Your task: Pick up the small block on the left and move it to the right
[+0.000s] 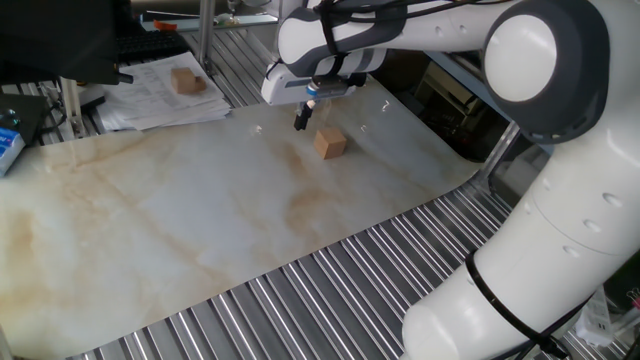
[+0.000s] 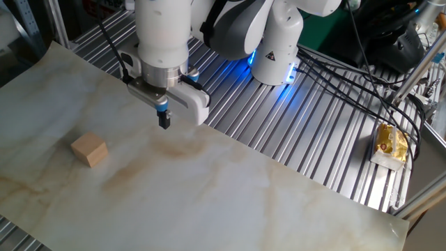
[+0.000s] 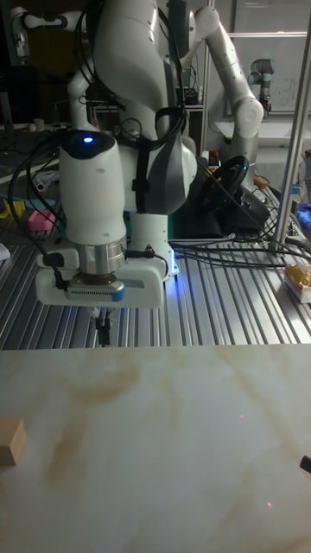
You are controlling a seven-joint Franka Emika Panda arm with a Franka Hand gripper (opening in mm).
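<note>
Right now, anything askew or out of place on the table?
Nothing stands out. The small block sits flat on the marbled sheet, untouched; the end effector hangs above the sheet, apart from it. A second block rests on papers.

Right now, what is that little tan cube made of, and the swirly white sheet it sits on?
The little tan cube looks like plain wood: matte, light tan, sharp-edged, with unmarked faces. The swirly white sheet looks like a thin marble-patterned covering, maybe vinyl or paper rather than stone: it lies flat over the ribbed metal table with brownish veins and a thin edge.
</note>
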